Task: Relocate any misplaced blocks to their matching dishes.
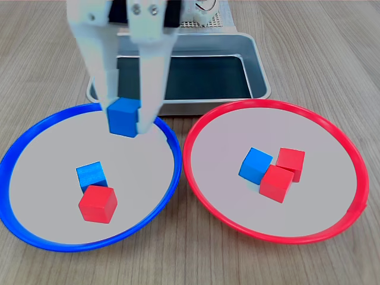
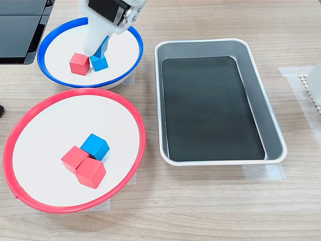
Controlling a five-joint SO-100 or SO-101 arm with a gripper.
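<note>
- Claw white, pointing down, clamped on a blue cube between its two fingers, hanging over the blue-rimmed dish near that dish's 12 o'clock in the first exterior view.
- Held cube clear of the dish floor in the first exterior view; in the second exterior view partly hidden behind the claw.
- Inside the blue-rimmed dish, near centre: a second blue cube, with a red cube touching it at about 5 o'clock in the first exterior view.
- Same pair in the second exterior view: red cube at 9 o'clock of the blue one, side by side in the blue-rimmed dish.
- Inside the red-rimmed dish: one blue cube and two red cubes, bunched together, blue at 9 o'clock of the pair in the first exterior view.
- Same cluster in the second exterior view: blue cube at 12 o'clock, red cubes below it, in the red-rimmed dish.
- Dishes side by side on the wooden bench, rims nearly touching.
- Silver metal tray with dark bottom at 12 o'clock of the dishes in the first exterior view, at 3 o'clock in the second exterior view.
</note>
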